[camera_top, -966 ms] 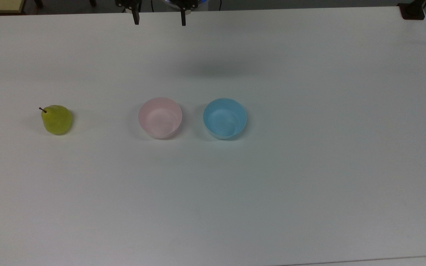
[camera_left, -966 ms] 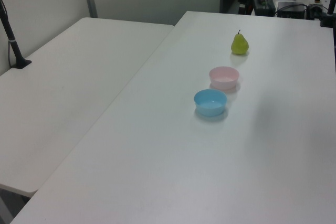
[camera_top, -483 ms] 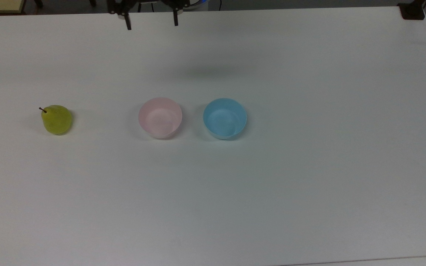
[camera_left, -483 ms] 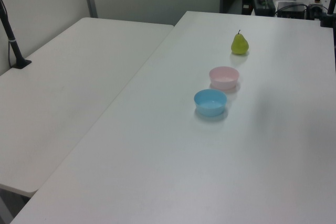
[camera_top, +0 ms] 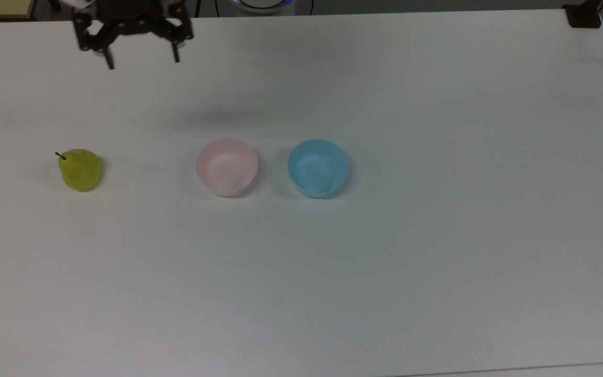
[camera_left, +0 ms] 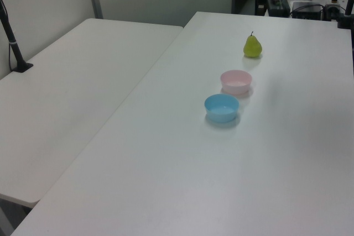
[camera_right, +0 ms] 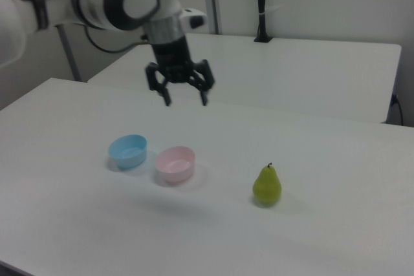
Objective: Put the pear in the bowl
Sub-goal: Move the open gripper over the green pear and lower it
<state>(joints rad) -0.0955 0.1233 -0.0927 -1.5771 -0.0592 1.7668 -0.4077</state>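
Here, in the top view, the pear (camera_top: 80, 169) stands on the white table (camera_top: 437, 251) well off to the top view's left of the pink bowl (camera_top: 226, 167), with the light blue bowl (camera_top: 318, 168) just beside the pink bowl on the other side. The gripper (camera_top: 142, 58) hangs above the table, up and away from the pink bowl, fingers spread apart and holding nothing. The step in hand looks like the approach to the pear, so the gripper should travel on past the pink bowl until it is centred over the fruit.

In the left view, the pear (camera_left: 253, 46) sits upright beyond the pink bowl (camera_left: 236, 81), stem up, apart from both bowls (camera_left: 222, 108).

In the right view, the gripper (camera_right: 185, 99) hovers high above and in front of the pink bowl (camera_right: 175, 163), fingers wide. The pear (camera_right: 266, 185) stands to the right view's right of that bowl. A good grasp probably closes around the wide lower body, since the glossy, tapering top could slip.
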